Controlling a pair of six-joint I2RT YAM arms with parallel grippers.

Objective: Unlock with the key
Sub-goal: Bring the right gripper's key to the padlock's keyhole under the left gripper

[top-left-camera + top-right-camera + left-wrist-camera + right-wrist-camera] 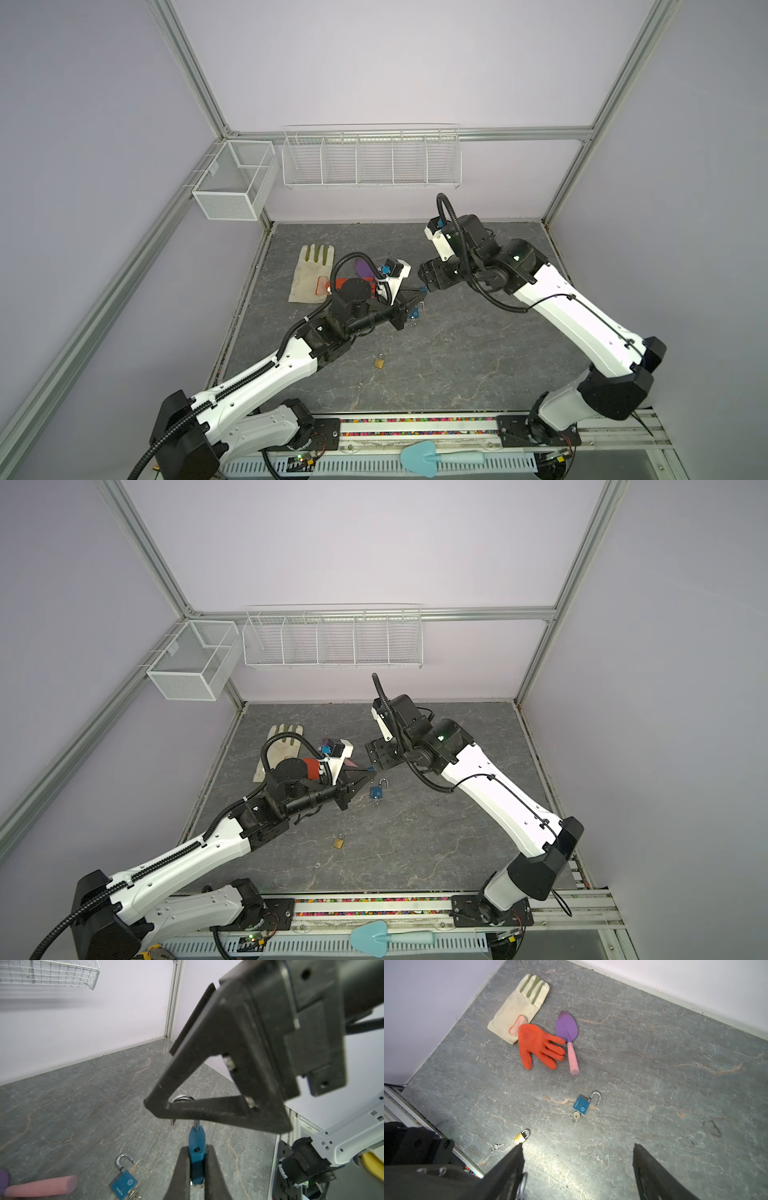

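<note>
Clamping a blue padlock, left end effector sits closed — right end effector gapes, empty.

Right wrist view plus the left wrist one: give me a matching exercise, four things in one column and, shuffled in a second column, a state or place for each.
Column one:
1. blue padlock on the table
2. brass padlock
3. orange glove
4. second blue padlock

Column two:
A. pinched between the left fingers
B. shackle swung open
C. lying partly over the cream glove
D. shackle closed

Pairs: 1-B, 2-D, 3-C, 4-A
</note>
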